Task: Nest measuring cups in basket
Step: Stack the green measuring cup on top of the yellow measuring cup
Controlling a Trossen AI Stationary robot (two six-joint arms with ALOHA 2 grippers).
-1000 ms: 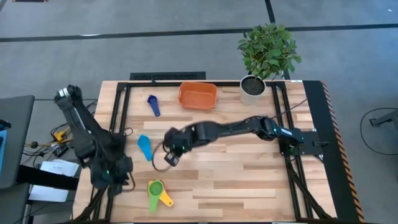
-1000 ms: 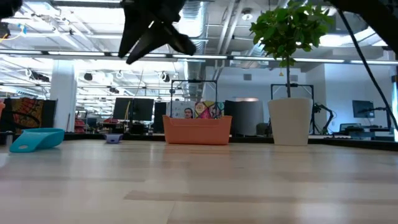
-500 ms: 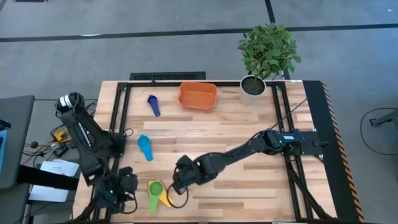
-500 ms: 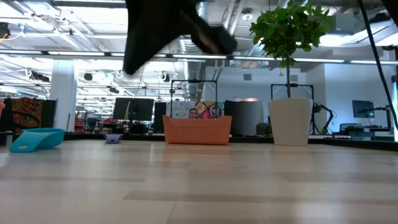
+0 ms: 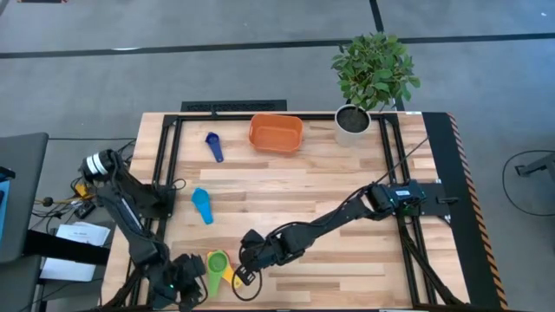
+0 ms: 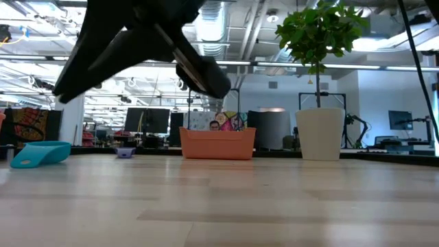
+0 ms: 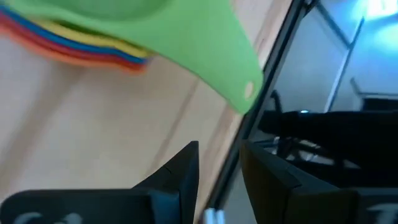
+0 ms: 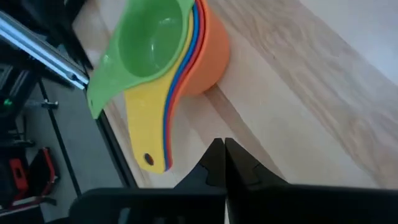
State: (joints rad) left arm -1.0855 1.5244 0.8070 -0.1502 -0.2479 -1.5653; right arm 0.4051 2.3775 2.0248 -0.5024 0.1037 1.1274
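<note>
Swung over from mid-bench and newly pressed together, empty: right tool point(image 5: 246, 276), just beside the green-topped stack point(image 5: 218, 267) at the near left edge, so probably a nudge or regrip next. Spread, close by the same stack: left tool point(image 5: 185, 289). Counted: seven cups, five stacked, light blue point(image 5: 201, 205) and navy point(image 5: 213, 146) loose; one basket point(image 5: 276, 133), far edge, seemingly empty.
</note>
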